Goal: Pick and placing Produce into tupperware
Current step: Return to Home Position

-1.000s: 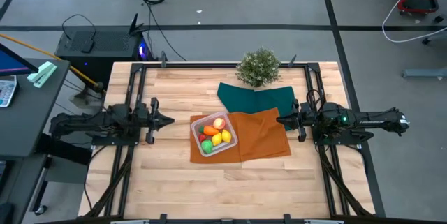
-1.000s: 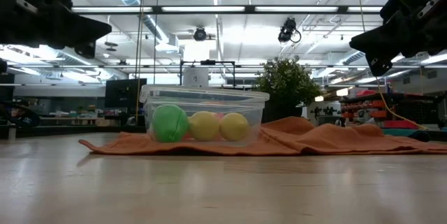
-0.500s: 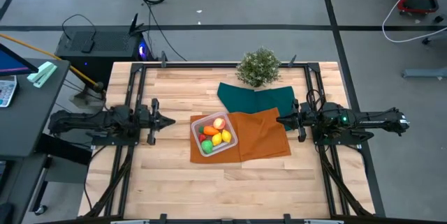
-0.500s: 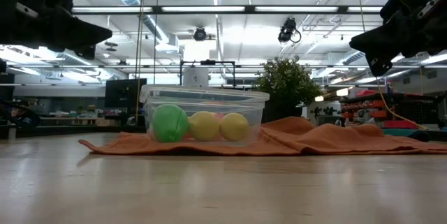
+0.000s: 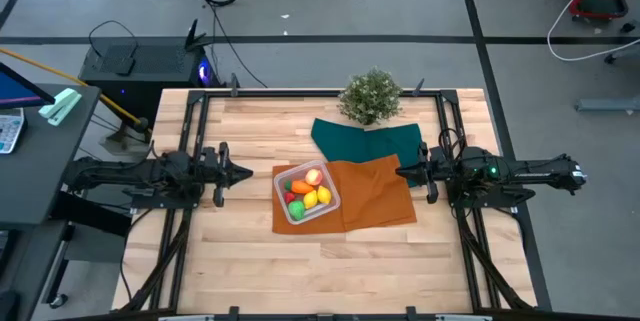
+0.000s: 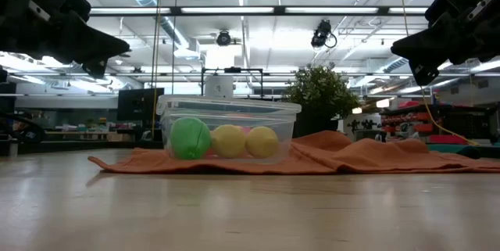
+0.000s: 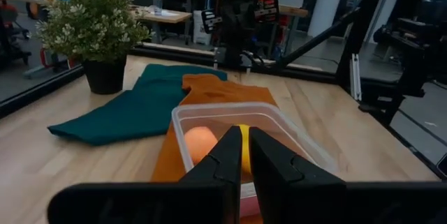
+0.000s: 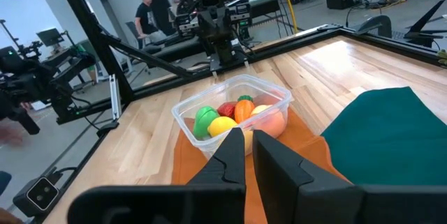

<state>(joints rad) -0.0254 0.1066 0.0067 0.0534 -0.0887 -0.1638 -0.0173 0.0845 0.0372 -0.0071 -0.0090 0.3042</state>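
Note:
The clear square tupperware (image 5: pixel 277 186) stands on the left part of an orange cloth (image 5: pixel 378 197) at mid-table. All the produce lies inside it: a pale peach-red fruit (image 5: pixel 314 175), an orange carrot (image 5: pixel 300 188), two yellow lemons (image 5: pixel 322 196), a green ball (image 5: pixel 296 209) and a tiny red piece (image 5: pixel 290 198). The low view shows the green ball (image 6: pixel 191 138) and both lemons (image 6: pixel 229 141) through the wall. My left gripper (image 5: pixel 248 171) hovers left of the tupperware, shut, pointing at it. My right gripper (image 5: pixel 399 171) hovers over the cloth's right side, shut, also facing the tupperware (image 8: pixel 230 84).
A dark green cloth (image 5: pixel 365 141) lies behind the orange one, and a bushy potted plant (image 5: pixel 370 96) stands at the table's far edge. Bare wood stretches along the near side. People stand in the room beyond the table in the right wrist view.
My left gripper has edged a little toward the tupperware and dipped slightly. The right arm, the tupperware and the produce have stayed put.

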